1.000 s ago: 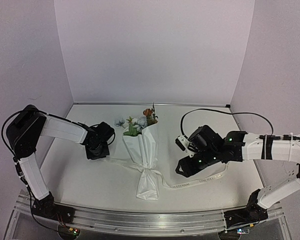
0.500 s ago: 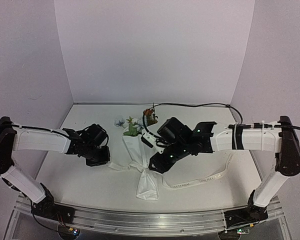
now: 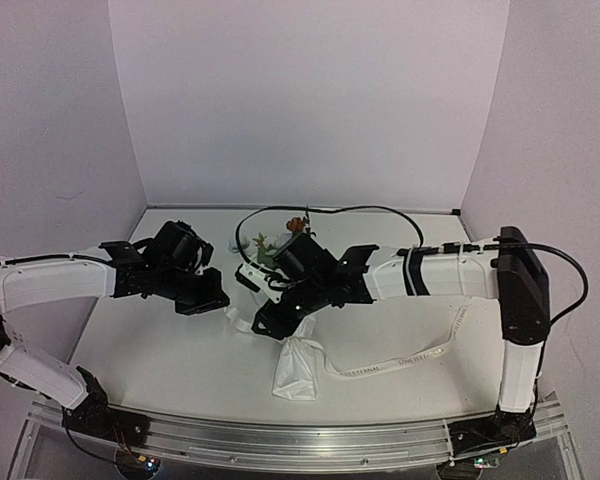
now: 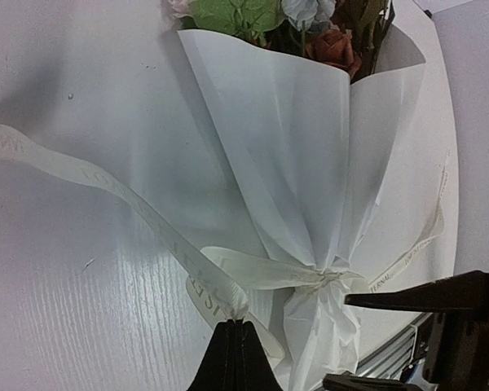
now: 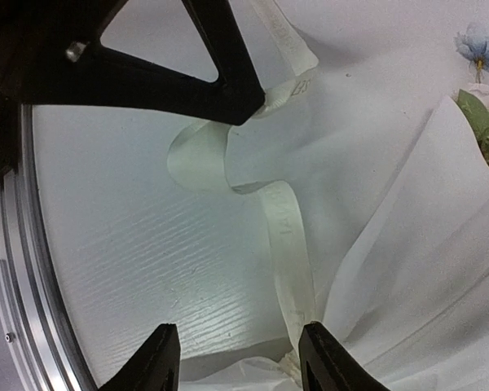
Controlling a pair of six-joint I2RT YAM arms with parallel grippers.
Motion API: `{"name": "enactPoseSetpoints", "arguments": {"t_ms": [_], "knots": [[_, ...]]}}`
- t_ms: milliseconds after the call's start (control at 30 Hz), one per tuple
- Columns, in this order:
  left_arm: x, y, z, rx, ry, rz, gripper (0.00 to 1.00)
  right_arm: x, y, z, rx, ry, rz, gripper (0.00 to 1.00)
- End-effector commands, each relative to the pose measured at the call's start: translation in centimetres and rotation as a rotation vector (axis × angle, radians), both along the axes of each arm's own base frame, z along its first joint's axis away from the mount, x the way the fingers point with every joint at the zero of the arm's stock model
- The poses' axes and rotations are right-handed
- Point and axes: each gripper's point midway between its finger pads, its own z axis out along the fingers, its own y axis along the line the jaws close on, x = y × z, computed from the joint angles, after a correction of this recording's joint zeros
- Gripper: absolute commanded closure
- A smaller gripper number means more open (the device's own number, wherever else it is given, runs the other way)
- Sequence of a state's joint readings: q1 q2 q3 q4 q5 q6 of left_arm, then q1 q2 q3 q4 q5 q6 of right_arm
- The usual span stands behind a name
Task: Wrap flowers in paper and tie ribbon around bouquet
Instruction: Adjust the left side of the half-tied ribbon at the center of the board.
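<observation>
The flowers (image 4: 310, 24) lie on the tabletop (image 4: 57, 309), wrapped in the paper (image 4: 293, 163). The ribbon (image 4: 122, 191) is tied around the narrow part of the paper. The left pincer (image 4: 233, 330) is closed tight on a loop of the ribbon, just beside the place where it is tied. The right pincer (image 5: 238, 342) hangs over the same strand with its jaws half apart and holds nothing. The other end of the ribbon trails to the right.

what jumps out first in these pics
A white paper cone lies in the middle of the table, flowers poking from its top, cinched by a cream ribbon. The left claw pinches one ribbon tail, while the right claw hangs open over that same tail.
</observation>
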State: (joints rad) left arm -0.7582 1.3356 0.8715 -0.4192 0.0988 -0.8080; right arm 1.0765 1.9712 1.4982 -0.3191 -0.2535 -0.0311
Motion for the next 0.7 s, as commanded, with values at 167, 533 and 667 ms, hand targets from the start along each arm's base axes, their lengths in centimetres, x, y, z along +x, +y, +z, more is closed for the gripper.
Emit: {"name": "enactPoseSetpoints", "arguments": {"t_ms": [167,533,667], "knots": [[0.1,-1.0,4.0,-0.107,-0.019,-0.026,1.0,1.8,5.3,0.9,0.132,-0.12,-0.022,0.47],[0.3,0.3,5.5,-0.149,-0.02,0.007,1.0,4.2,8.0,0.8,0.197,-0.262,-0.128,0.49],[0.3,0.9,5.7,-0.152,-0.021,0.018,1.0,5.4,7.6,0.8,0.178,-0.314,-0.186,0.58]]}}
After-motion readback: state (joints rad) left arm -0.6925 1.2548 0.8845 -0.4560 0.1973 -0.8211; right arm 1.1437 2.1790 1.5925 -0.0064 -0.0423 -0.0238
